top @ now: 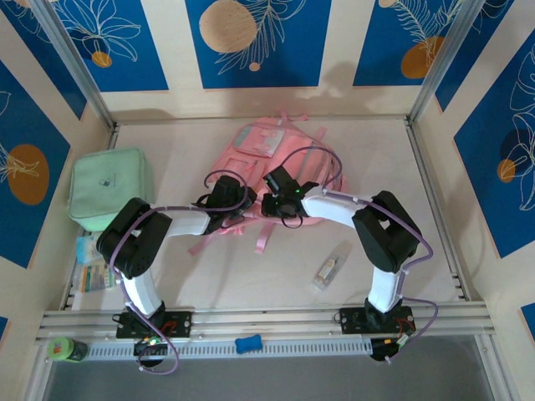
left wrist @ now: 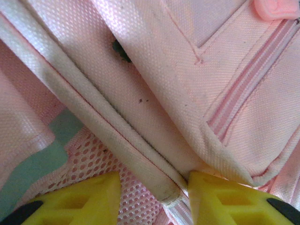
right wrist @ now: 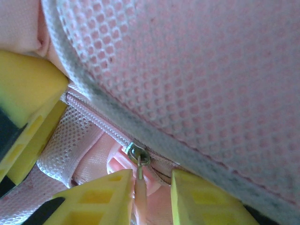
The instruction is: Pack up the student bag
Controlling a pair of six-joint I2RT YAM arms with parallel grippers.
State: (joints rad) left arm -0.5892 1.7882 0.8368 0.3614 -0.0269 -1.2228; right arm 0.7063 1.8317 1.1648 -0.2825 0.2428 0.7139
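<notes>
Seen from my console, left to right: the left gripper (left wrist: 157, 199) straddles a piped seam (left wrist: 117, 140) of the student bag (top: 267, 142), and I cannot tell whether it pinches. The pink bag lies flat mid-table, long axis running away from the arms. The right gripper (right wrist: 151, 190), the nearer one, stands unclenched with the zip pull (right wrist: 138, 159) directly between its fingers.

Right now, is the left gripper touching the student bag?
Touching. Left wrist view: left gripper straddles the student bag, its seam pressed against one finger.
</notes>
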